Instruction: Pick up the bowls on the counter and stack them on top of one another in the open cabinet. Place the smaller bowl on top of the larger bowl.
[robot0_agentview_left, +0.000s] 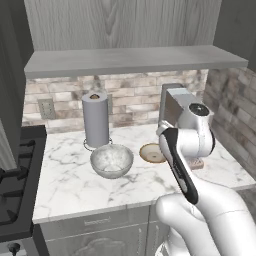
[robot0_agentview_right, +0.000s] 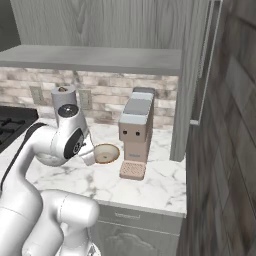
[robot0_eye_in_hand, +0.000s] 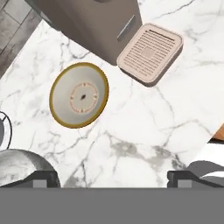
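The smaller bowl (robot0_eye_in_hand: 79, 100), tan with a pale inside, lies on the white marble counter (robot0_eye_in_hand: 144, 127) ahead of my gripper (robot0_eye_in_hand: 114, 178), a little to its left. My gripper hangs above the counter, open, with nothing between its fingertips (robot0_eye_in_hand: 41, 178). The larger bowl (robot0_agentview_left: 111, 160), grey-white marbled, stands left of the smaller bowl (robot0_agentview_left: 151, 153), and its rim (robot0_eye_in_hand: 17, 168) shows at the lower left of the hand view. Above the counter (robot0_agentview_left: 70, 185) runs the grey shelf of the open cabinet (robot0_agentview_left: 135, 59). In the left base view my arm hides the hand.
A grey paper towel roll (robot0_agentview_left: 95, 119) stands behind the larger bowl. A coffee machine (robot0_agentview_right: 136, 125) with a pink square tray (robot0_agentview_right: 132, 170) in front stands right of the smaller bowl. A black stove (robot0_agentview_left: 15, 185) borders the counter's left. The cabinet door (robot0_agentview_right: 192, 75) hangs open at the right.
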